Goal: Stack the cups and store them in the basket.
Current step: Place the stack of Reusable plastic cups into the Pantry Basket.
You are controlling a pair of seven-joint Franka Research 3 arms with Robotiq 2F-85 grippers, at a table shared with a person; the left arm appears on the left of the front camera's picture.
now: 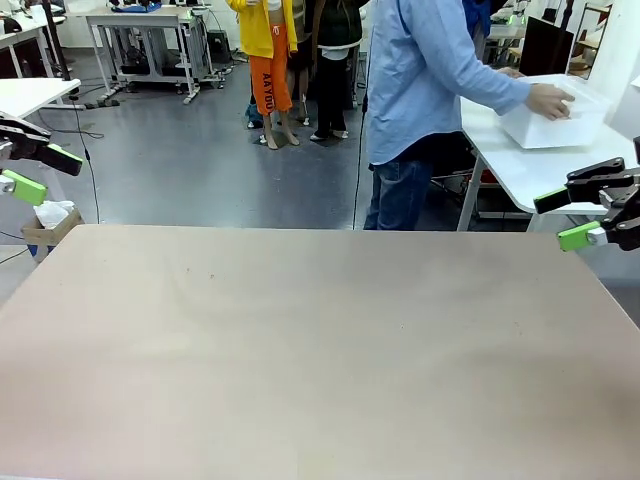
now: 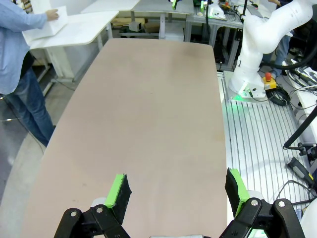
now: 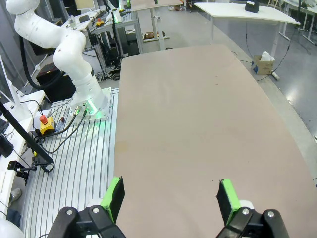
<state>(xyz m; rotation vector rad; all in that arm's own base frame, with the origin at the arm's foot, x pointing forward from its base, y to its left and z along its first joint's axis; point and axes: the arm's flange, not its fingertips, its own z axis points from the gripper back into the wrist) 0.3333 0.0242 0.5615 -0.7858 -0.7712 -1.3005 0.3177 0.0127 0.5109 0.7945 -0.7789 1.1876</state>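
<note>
One basket (image 1: 553, 120), a white smooth-walled rectangular plastic bin, sits on a white side table (image 1: 520, 165) beyond the far right corner of the main table, well apart from both sets of jaws; in the left wrist view it (image 2: 47, 29) appears at the upper left. A person in a light blue shirt (image 1: 425, 70) and jeans stands beside it, with one hand (image 1: 550, 100) on its rim. The right gripper (image 1: 568, 220) hovers at the right edge of the main table, below the basket in the front view, jaws spread wide and empty. The left gripper (image 1: 28, 172) hovers at the far left edge, also gaping with nothing between its green pads. The main table (image 1: 320, 350) has a matte beige, flat top with rounded corners
</note>
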